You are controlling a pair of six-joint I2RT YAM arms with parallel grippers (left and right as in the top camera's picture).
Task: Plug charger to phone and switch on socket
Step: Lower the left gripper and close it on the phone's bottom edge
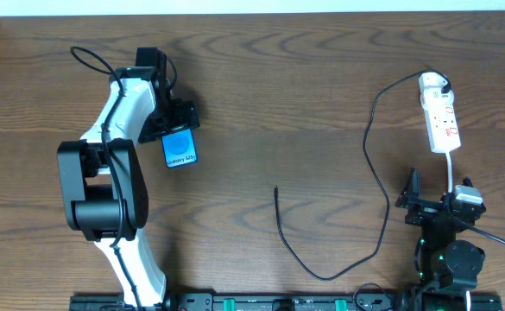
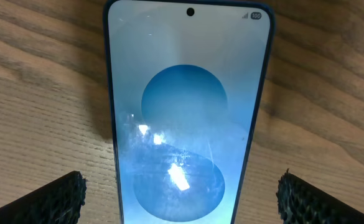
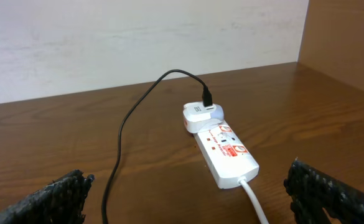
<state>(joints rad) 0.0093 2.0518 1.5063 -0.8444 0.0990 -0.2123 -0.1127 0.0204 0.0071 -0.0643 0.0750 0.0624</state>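
The phone point(image 2: 188, 124) lies screen up on the tabletop point(image 1: 304, 86), between my left jaws, which are wide apart and not touching it. The charger point(image 1: 365, 149) runs from the socket point(image 1: 442, 121) on the right, its tip lying loose, and my right jaws are apart too.

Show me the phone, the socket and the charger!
phone point(image 2: 188, 118), left wrist view, middle of screen.
socket point(image 3: 227, 154), right wrist view, red-marked top.
charger point(image 1: 388, 212), overhead view, cable's middle stretch.
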